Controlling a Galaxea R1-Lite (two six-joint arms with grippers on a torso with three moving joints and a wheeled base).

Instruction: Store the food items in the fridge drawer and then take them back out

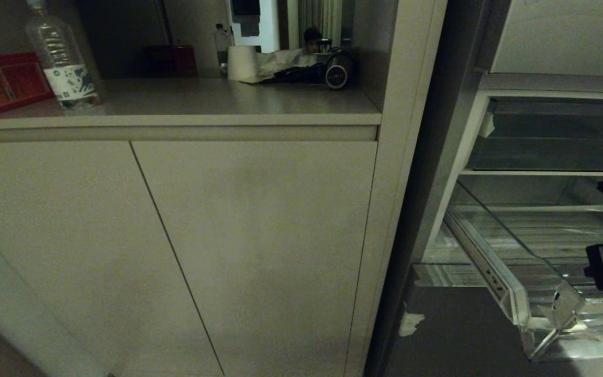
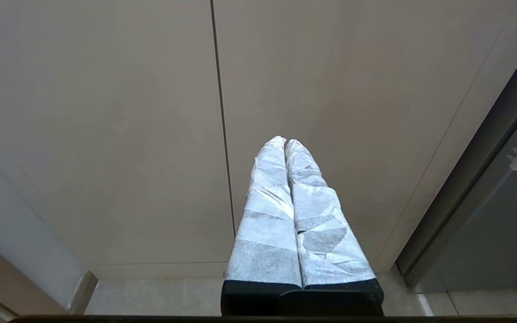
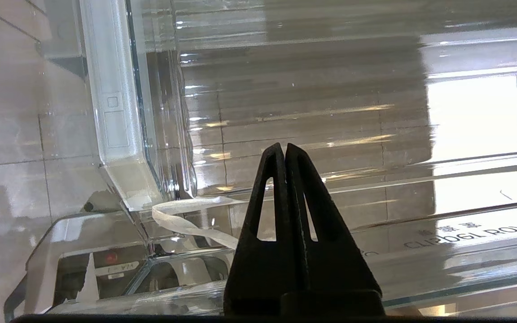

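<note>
Pulled out at the right of the head view: the fridge drawer, clear bin exposed, nothing to see inside. No sign of the food items in any view, neither potato nor green piece; possibly outside the frames, hard to say.

Biggest risk: knocking the thin clear wall of the bin. Right gripper hanging inside or just above the bin, black fingers pressed fully together, holding nothing. Easy to scrape the ribbed floor or catch the front rim when lifting out at an angle, and so to crack the plastic or shove the drawer on its rail.

Next risk: snagging the loose white tape strip at the bin corner, lower left of the right wrist view.

Smaller risk: closing the drawer without anything stored.

Left gripper parked, facing the cabinet doors, white-wrapped fingers together, empty.

Writing: mirrored print on the bin, lower right of the right wrist view, not safe to read. Blue and white label on the bottle and print on the red box on the bench, both illegible.
</note>
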